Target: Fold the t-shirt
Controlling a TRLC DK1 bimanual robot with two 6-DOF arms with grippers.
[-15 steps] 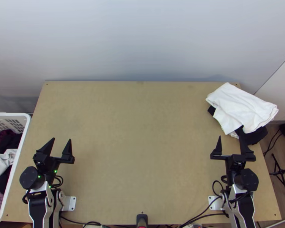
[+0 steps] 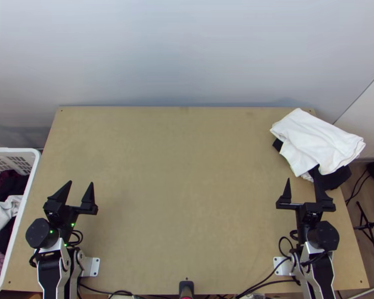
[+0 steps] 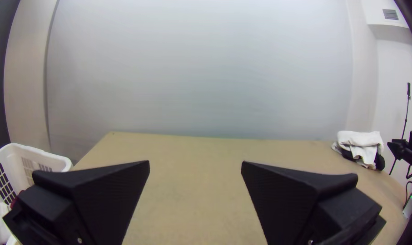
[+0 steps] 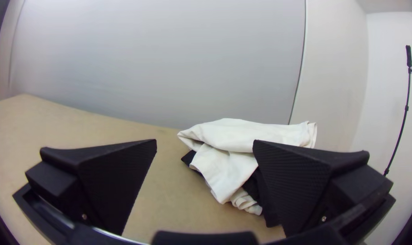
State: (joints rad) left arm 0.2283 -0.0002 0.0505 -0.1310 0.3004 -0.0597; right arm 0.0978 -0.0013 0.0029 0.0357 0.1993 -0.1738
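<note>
Folding seems unstarted, my left gripper and right gripper spread empty, so picking 1 garment from the left basket probably comes next.

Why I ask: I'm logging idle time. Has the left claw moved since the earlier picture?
No. Judged against the table in the top view, the left claw is at the same spot, in from the edge beside the laundry basket.

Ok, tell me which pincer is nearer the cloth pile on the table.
The right pincer, open close by the cloth pile; the left pincer, also open, is at the other side of the table, near the basket.
</note>
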